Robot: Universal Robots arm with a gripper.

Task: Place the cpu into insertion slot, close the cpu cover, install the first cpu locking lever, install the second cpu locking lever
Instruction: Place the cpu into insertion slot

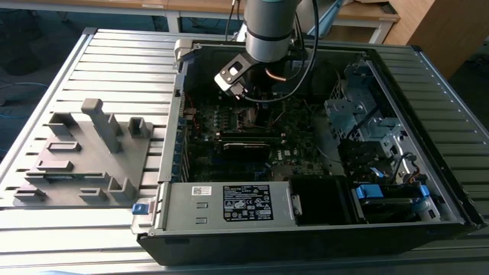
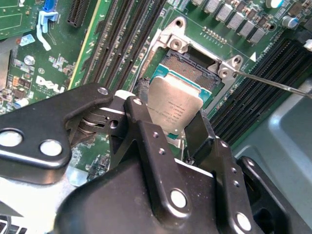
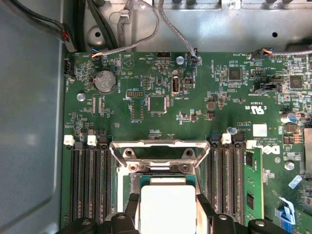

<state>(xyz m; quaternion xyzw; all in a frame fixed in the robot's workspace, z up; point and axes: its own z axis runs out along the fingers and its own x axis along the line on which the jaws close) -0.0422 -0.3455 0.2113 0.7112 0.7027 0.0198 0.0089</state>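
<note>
While the tool (image 2: 171, 127) grips the cpu (image 2: 174, 105) by 2 opposite edges, it hangs just above the open insertion slot (image 2: 191, 72); beyond the tool stands the raised cpu cover (image 3: 158, 143), and memory slots (image 2: 131, 34) flank both sides.

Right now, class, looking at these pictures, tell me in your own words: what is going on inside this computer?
A robot arm reaches into an open computer case. Its gripper is closed on the cpu, holding it by its edges just over the insertion slot on the motherboard. The chip does not look seated yet. The cpu cover stands raised open at the slot's edge.
</note>
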